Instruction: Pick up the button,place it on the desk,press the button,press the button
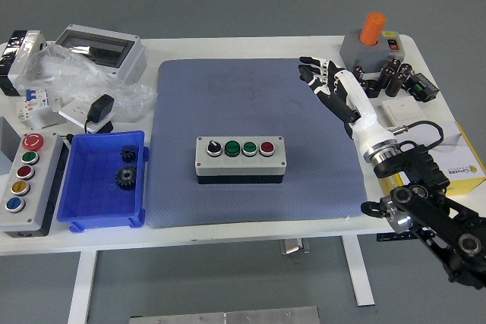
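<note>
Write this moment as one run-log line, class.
right hand: open, empty, over blue mat's right edge | grey four-button control box: mid-mat, untouched | left hand: unseen

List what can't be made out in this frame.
- Right hand, head view: fingers spread over the mat's far right; exact height above it can't be judged.
- Button box: button markings too small.
- Control panel: left side cut off by the picture's edge.
- Items under the plastic bag: obscured by crumpled film.
- Left arm: out of view.

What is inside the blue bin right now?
Two dark gears lie in the blue bin, toward its right side. Nothing else shows on its floor; its near wall hides a strip.
</note>
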### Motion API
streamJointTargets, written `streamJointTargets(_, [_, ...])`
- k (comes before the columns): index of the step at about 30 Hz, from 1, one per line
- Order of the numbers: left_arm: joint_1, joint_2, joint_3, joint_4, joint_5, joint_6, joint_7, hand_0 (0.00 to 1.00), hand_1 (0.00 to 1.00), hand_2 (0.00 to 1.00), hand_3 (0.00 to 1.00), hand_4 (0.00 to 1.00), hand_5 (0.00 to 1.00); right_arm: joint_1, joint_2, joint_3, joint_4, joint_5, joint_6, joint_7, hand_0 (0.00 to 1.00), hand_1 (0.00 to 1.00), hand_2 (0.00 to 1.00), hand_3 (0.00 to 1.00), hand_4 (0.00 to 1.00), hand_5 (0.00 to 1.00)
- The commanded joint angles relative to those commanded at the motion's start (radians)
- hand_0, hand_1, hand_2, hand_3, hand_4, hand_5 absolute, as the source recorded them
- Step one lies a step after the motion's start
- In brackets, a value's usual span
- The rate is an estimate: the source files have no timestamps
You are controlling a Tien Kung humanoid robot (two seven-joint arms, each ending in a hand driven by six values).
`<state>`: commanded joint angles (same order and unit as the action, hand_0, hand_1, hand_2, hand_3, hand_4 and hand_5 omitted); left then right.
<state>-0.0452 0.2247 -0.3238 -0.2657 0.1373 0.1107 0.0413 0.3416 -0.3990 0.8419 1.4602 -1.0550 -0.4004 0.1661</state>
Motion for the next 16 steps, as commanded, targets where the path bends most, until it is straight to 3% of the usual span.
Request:
streamJointTargets(5, [0.000, 0.000, 0.003, 0.000, -0.003, 0.000, 0.000, 0.640, 0.586, 0.560, 0.545, 0.267, 0.002, -0.062, 0.006, 0.033, -0.013, -0.023, -0.018, 0.009, 0.807, 0.737, 0.762, 0.745, 0.844, 0.757])
streamJointTargets(6, [0.000, 0.000, 0.003, 0.000, -0.003, 0.000, 0.000, 0.640, 0.593, 0.563, 0.545, 0.331, 0.002, -0.073, 0.007, 0.041, -0.015, -0.031, -0.020, 0.010, 0.807, 0.739, 0.764, 0.749, 0.842, 0.753])
streamJointTargets(10, [0.001, 0.000, 0.003, 0.000, -0.003, 0.001, 0.001, 0.640, 0.593, 0.563, 0.545, 0.331, 0.002, -0.106, 0.010, 0.070, -0.021, -0.038, -0.026, 0.020, 0.807, 0.739, 0.764, 0.749, 0.842, 0.753])
streamJointTargets(16, [0.002, 0.001, 0.006, 0.001, -0.007, 0.001, 0.000, 0.638, 0.599, 0.567, 0.549, 0.369, 0.002, -0.124, 0.012, 0.121, -0.034, 0.046, -0.006, 0.062, 0.811, 0.744, 0.764, 0.763, 0.845, 0.749])
